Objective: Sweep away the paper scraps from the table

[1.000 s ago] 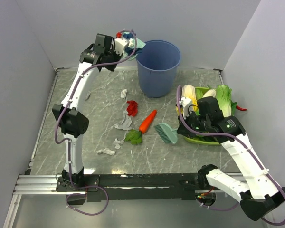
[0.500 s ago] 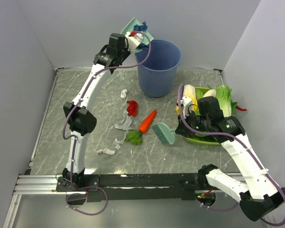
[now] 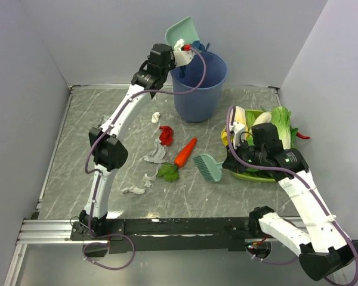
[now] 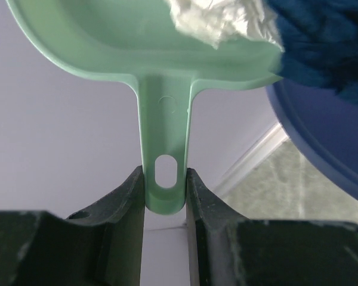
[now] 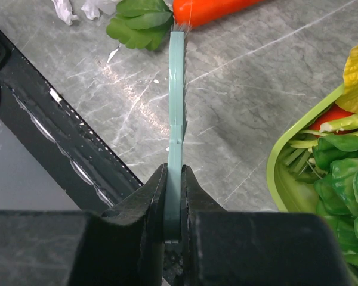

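Top external view: the left gripper [image 4: 165, 185] clamps the dustpan [image 3: 180, 30] handle above the bucket [image 3: 200, 89], with white and blue paper scraps [image 4: 218, 21] at the pan's lip. More scraps lie on the table [image 3: 107, 196] near the carrot [image 3: 185, 152]. The right gripper [image 5: 174, 193] pinches the brush [image 5: 176, 89].
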Controlling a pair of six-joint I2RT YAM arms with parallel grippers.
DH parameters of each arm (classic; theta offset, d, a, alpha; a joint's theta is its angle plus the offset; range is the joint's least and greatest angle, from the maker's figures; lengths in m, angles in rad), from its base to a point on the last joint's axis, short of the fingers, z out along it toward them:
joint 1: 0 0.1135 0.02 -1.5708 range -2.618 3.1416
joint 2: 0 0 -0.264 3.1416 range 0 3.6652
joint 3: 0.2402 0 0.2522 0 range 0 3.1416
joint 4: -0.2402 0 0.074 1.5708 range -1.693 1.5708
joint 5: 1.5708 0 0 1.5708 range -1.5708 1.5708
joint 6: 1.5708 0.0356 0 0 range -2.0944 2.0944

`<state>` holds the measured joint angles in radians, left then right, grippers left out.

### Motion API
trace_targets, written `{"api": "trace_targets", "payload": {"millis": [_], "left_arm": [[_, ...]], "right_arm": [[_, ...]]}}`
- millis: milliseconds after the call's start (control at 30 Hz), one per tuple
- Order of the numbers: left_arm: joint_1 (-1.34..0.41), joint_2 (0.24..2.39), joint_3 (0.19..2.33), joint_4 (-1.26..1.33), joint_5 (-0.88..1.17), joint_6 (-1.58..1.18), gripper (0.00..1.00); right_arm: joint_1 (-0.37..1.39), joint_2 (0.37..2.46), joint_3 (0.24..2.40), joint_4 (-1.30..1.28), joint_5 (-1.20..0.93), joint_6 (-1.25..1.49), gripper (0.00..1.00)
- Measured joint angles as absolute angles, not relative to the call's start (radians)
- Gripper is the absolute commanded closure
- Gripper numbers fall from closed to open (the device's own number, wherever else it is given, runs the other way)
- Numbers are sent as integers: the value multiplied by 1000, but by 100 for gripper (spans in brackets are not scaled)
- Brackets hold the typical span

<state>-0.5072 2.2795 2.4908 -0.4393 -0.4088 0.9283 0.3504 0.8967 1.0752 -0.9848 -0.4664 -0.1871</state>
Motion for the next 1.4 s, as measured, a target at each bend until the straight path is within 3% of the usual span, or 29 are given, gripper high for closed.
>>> {"api": "trace_targets", "payload": {"millis": [733, 1133, 1400], "left_arm": [[-512, 2280, 2408, -150, -438, 1369, 99], [-517, 2233, 2380, -139, -443, 1348, 99], [-494, 2053, 2300, -296, -463, 1123, 99]], "right_arm": [[326, 891, 1073, -980, -495, -173, 100], [319, 898, 1073, -980, -513, -171, 100], [318, 937, 1089, -980, -519, -173, 100]]}}
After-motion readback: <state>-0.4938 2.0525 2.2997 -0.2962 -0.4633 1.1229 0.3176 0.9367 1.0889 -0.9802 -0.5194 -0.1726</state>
